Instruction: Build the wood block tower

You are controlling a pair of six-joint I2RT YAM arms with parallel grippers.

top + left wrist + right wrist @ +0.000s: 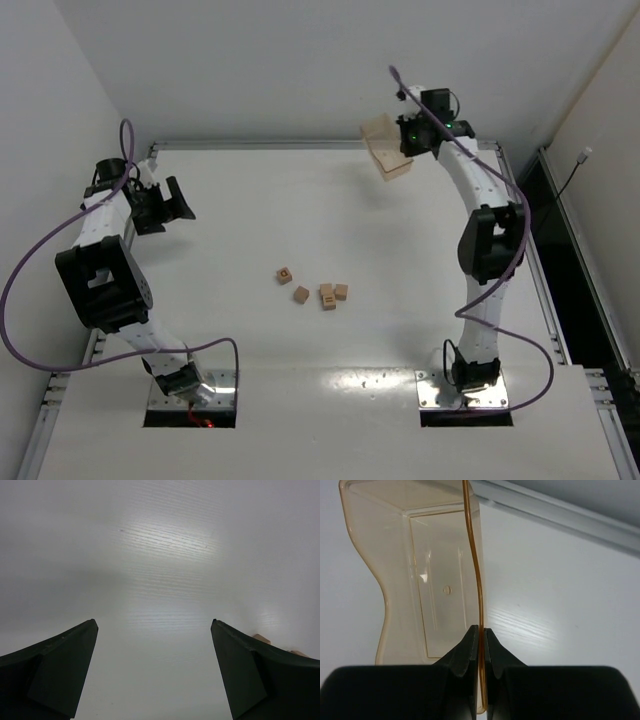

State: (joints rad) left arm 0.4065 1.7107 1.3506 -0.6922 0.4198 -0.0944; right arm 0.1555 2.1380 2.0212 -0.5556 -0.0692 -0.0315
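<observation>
Several small tan wooden cubes lie loose on the white table's middle: one with a dark mark [285, 275], one plain [301, 295], and a touching cluster [328, 296] with another cube [341, 291]. No column stands. My left gripper [178, 203] is open and empty at the far left, its dark fingers [60, 665] spread wide over bare table. My right gripper [405, 138] is at the far right back, shut on the wall of a translucent tan tray [385, 146], which it holds tilted above the table. The wrist view shows the tray [420, 570] empty, its wall pinched between my fingertips [480, 630].
A raised metal rim [250, 144] borders the table's back edge, and another rim runs along the right side [530, 250]. Purple cables loop from both arms. A tan edge of something [262, 639] peeks behind the left gripper's right finger.
</observation>
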